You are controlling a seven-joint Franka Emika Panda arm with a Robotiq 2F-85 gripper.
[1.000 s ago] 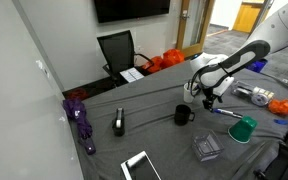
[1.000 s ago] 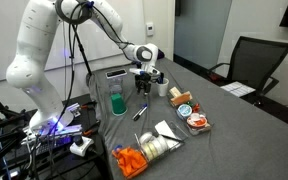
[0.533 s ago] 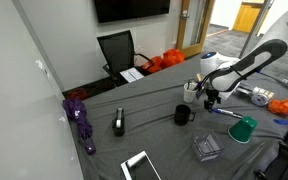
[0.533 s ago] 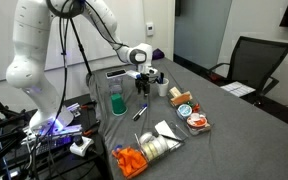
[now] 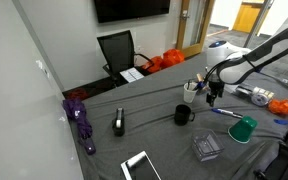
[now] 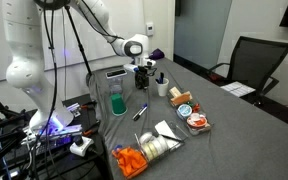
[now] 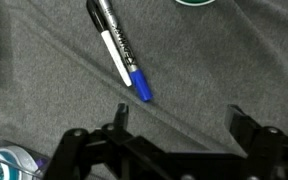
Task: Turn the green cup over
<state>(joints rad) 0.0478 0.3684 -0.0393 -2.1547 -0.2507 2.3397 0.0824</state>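
Claw spread wide, holding nothing, over the blue marker. Green cup sits apart. I'd approach it side-on, grip mid-wall, lift before rotating.

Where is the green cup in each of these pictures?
In an exterior view: the green cup sits low on the right, near the table edge.
In an exterior view: it stands left of centre on the grey cloth.
Wrist view: only a green sliver shows at the top edge, probably the cup.
Shared landmark: the blue-capped marker lies near the cup in all three views.
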